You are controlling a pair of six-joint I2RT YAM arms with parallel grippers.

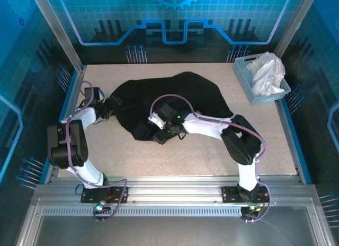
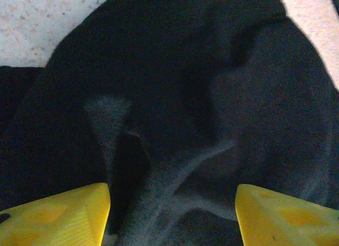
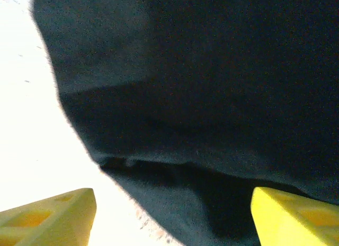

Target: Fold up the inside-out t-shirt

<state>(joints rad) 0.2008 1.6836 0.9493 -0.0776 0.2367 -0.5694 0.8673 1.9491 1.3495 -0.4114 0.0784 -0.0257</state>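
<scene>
Blue-lit wall panels with circuit-style graphics close in a beige speckled tabletop [image 1: 159, 156]. The large black cotton t-shirt [image 1: 177, 95] lies crumpled on it, spread from the middle toward the far edge and a little nearer the left edge than the right. The left arm reaches in at the shirt's left side. Its yellow left fingers [image 2: 58, 219] stand wide apart just above a rumpled stretch of dark cloth crossed by pale creases, gripping nothing. The right arm bends across from the right to the shirt's near side. The right fingers [image 3: 296, 217], also yellow, are likewise spread wide and hold nothing; one hangs over bare tabletop, the other over black fabric (the shirt's border runs between them). In the far right corner a light blue slatted plastic basket [image 1: 241, 71] sits well apart from the shirt, holding a bunched white cloth [image 1: 267, 71].
</scene>
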